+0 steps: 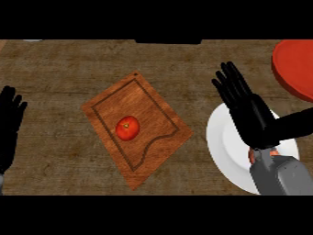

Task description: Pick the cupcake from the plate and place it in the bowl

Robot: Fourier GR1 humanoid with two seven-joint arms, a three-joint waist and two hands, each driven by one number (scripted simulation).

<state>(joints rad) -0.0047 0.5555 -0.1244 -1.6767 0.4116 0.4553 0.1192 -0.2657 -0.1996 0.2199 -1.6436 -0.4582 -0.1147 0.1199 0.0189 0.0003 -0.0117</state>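
A white plate (220, 140) lies at the right of the wooden counter. My right hand (254, 117) hovers over it, open, fingers straight and pointing away, thumb spread to the right. The hand and forearm cover the plate's middle, and no cupcake shows in this view. A red bowl (302, 69) stands at the far right, just beyond the hand's thumb and partly cut off by the view's edge. My left hand (1, 131) rests open at the left edge, fingers up.
A wooden cutting board (155, 105) lies diagonally in the middle of the counter, with a red tomato (127, 127) on it. A dark object sits at the counter's far edge, top centre.
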